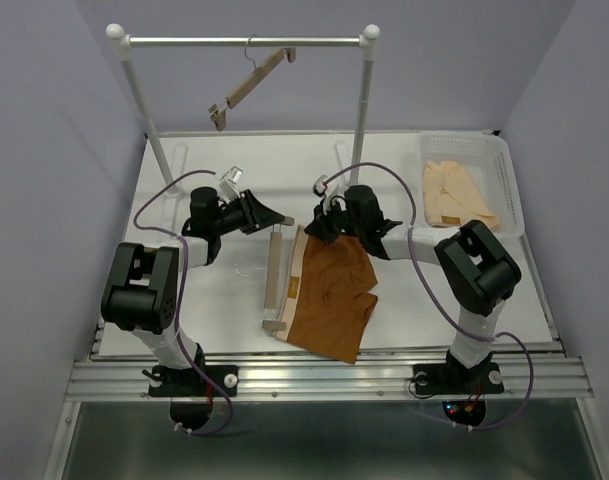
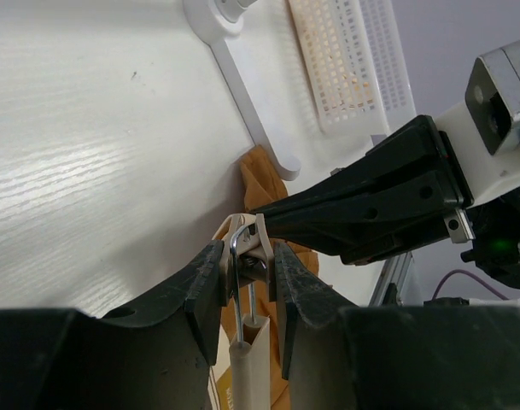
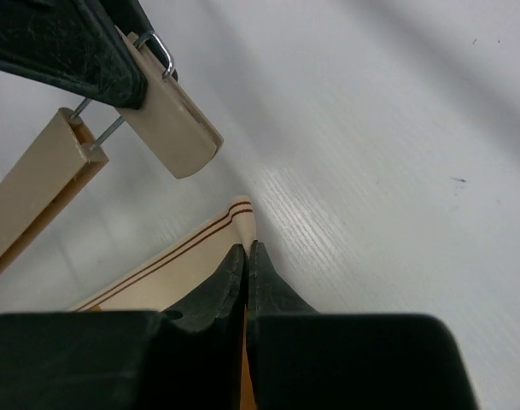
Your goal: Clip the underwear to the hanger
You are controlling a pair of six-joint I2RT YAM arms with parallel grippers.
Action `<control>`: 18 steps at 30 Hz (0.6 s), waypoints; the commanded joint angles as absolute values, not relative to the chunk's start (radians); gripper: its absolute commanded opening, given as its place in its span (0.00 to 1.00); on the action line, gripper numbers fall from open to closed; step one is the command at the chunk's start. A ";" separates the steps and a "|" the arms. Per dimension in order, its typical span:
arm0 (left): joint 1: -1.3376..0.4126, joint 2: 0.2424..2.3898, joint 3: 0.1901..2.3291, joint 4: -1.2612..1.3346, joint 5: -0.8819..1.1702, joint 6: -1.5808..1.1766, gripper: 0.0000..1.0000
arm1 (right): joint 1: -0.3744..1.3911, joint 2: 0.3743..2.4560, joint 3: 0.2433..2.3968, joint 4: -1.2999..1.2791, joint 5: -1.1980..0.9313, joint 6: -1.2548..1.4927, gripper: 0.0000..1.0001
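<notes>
Left pincer (image 2: 249, 256) is closed part-way on the clip (image 3: 170, 120) at the far end of the hanger (image 1: 274, 280), one finger on each side of the clip's top, pressing it. Whether the clip's mouth stands open under that squeeze cannot be told from these views. The rest of the hanger slopes down toward the near edge, just beside the underwear (image 1: 329, 295) on its left.

Right pincer (image 3: 247, 249) is shut tight, pinching the far corner of the pale waistband (image 3: 183, 256), the one with the thin red stripes. That corner sits near the held clip but apart from it, with bare tabletop between them. The brown cloth spreads out toward the near edge from there, with its waistband alongside the hanger bar.

The step in hand looks like clipping the second corner: one arm works the clip, the other brings the cloth. The near-end clip already holds the near waistband corner, so the task is well along.

Next, the right pincer would need to carry the waistband corner across the small gap and slide it into the clip's mouth, deep enough to catch. The left pincer would then ease off so the clip bites. No other clip remains after that.
</notes>
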State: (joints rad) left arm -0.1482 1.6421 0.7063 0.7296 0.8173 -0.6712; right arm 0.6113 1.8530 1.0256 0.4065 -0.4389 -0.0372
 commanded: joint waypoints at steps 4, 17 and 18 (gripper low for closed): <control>-0.140 1.624 0.726 0.847 0.908 -0.669 0.00 | 0.623 1.804 1.062 0.500 -0.508 0.066 0.01; -0.140 1.631 0.713 0.896 0.937 -0.678 0.00 | 0.623 1.735 1.022 0.479 -0.634 0.035 0.01; -0.140 1.631 0.715 0.896 0.940 -0.677 0.00 | 0.623 1.729 1.022 0.482 -0.624 0.044 0.01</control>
